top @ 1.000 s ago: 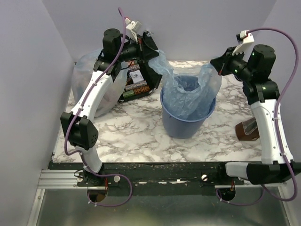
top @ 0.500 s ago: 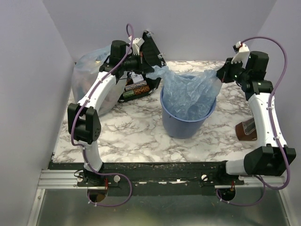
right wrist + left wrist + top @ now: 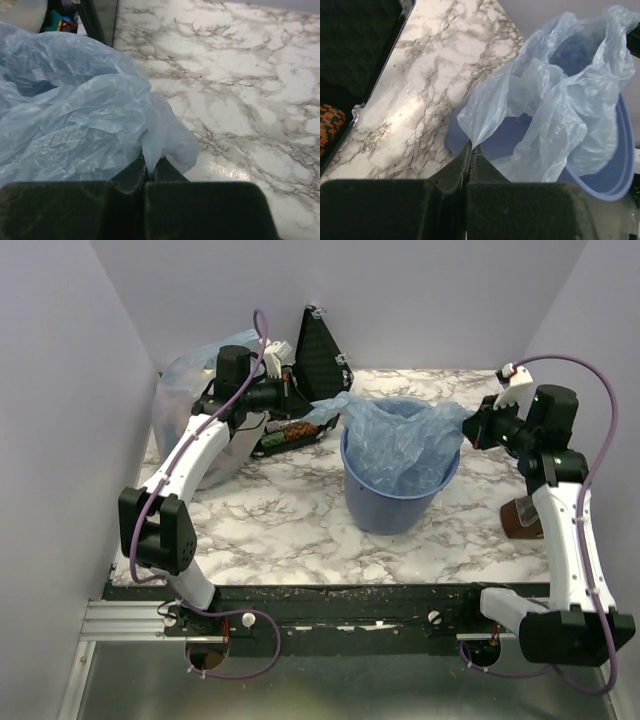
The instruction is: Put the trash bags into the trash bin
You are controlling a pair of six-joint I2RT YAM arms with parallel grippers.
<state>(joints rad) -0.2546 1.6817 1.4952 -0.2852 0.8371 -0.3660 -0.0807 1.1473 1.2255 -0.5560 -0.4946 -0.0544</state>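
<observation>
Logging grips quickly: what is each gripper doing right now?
Left gripper: shut on one edge of the crinkly light-blue plastic film bag.
Right gripper: shut on the bag's opposite edge.

Top external view high above the near edge, looking down over the whole table [image 3: 280,530], wrist views close behind the left gripper [image 3: 471,146] and right gripper [image 3: 149,167], facing forward, all three sharing the trash bag [image 3: 400,445] just ahead.
</observation>
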